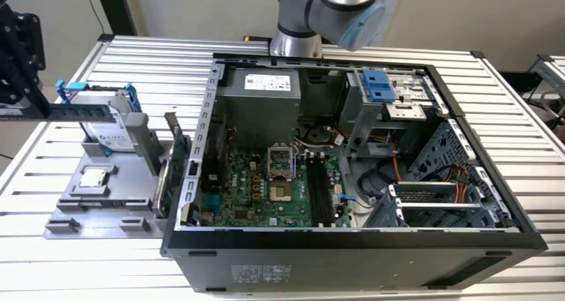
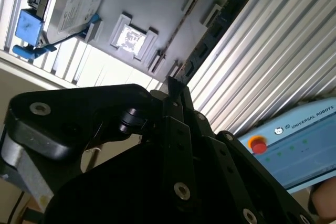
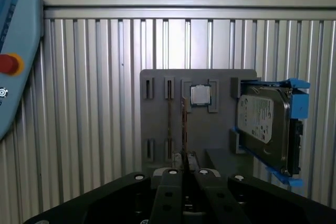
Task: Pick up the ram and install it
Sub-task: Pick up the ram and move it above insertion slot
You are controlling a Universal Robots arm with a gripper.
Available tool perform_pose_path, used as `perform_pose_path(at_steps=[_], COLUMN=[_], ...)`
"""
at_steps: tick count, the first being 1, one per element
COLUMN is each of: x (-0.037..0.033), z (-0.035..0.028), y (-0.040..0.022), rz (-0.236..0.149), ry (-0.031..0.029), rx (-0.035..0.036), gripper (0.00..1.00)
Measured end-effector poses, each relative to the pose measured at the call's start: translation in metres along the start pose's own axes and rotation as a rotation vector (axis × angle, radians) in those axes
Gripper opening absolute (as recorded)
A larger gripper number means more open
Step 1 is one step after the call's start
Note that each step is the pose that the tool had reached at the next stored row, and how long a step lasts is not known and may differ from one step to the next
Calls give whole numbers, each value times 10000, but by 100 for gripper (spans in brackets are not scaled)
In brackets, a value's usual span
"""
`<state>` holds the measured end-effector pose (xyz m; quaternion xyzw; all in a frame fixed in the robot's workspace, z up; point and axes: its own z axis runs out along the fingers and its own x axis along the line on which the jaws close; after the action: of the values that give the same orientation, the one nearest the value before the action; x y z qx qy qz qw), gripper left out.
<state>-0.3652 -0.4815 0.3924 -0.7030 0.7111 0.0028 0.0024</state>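
1. Ribbed aluminium desk (image 1: pixel 106 261) carried everything: the open computer case (image 1: pixel 353 268) and, toward the exterior view's left, a grey fixture tray (image 1: pixel 115 207).
2. I saw the end effector (image 1: pixel 37 104) above that tray, fingers pressed together on the ram (image 1: pixel 75 113), which hung level in the air, clear of the tray and well apart from the case.
3. In the first wrist view the ram (image 3: pixel 184 129) ran edge-on out from the fingertips; clamping its flat faces, I judged, left its long edges free for seating.
4. Black motherboard slots (image 1: pixel 318 188) lay bare (so nothing was installed yet).
5. Upright in the tray stood the hard drive (image 1: pixel 110 135), beside a flat processor chip (image 1: pixel 92 177).
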Motion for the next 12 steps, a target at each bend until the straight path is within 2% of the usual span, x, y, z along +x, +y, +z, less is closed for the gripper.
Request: perform_pose_path(at_steps=[7, 12], x=[-2, -3], z=[0, 2], y=[-159, -303], rz=[1, 0], ry=[0, 1], rx=[0, -16], gripper=[0, 0])
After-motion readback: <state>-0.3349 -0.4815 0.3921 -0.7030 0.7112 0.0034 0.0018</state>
